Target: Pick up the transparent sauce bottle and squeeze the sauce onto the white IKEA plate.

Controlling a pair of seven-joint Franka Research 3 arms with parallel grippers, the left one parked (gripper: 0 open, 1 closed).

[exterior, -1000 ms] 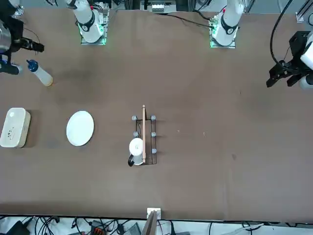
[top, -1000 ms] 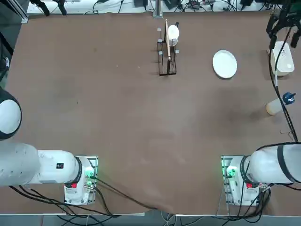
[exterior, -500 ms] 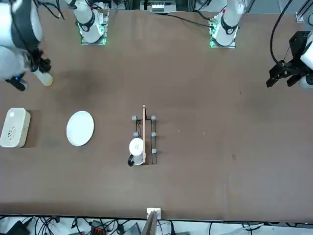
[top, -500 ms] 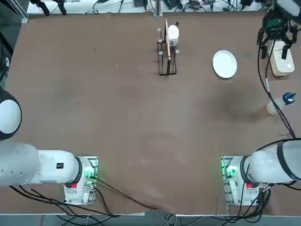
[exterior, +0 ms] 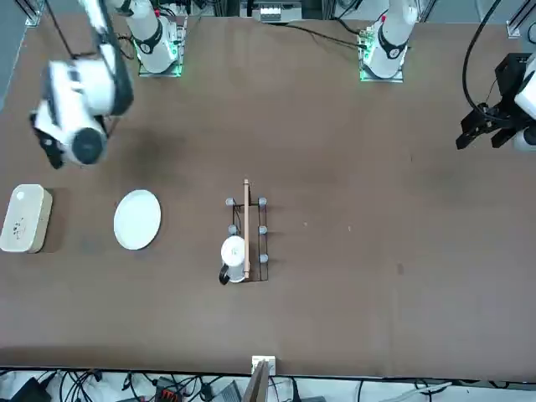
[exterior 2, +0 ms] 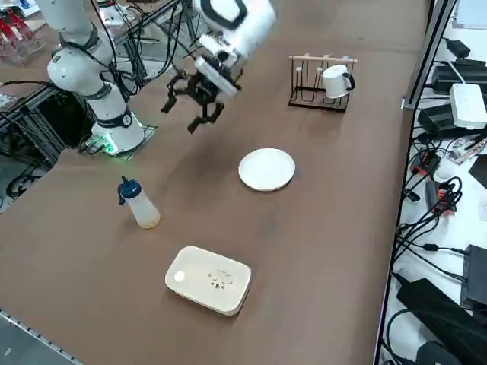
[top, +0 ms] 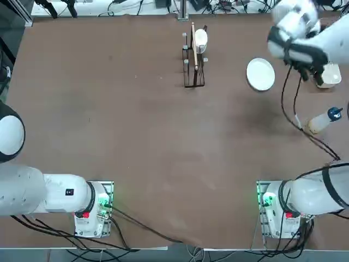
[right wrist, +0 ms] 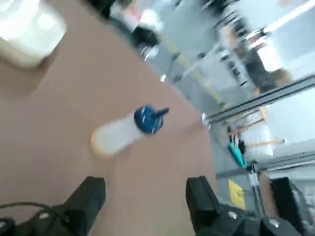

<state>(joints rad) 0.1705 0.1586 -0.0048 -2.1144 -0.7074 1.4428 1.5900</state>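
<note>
Translucent pale-cream squeeze bottle with a dark blue cap (exterior 2: 138, 204) stands upright on the brown table (exterior 2: 319, 228), left of centre in the right side view, untouched. Round glossy white plate (exterior 2: 267, 169) lies at frame centre, well apart from the bottle. Right gripper (exterior 2: 192, 99) hangs in the air at upper left of that frame, jaws spread and empty. Cream rounded-rectangular block (exterior 2: 208, 279) sits at lower centre, near the bottle.
</note>
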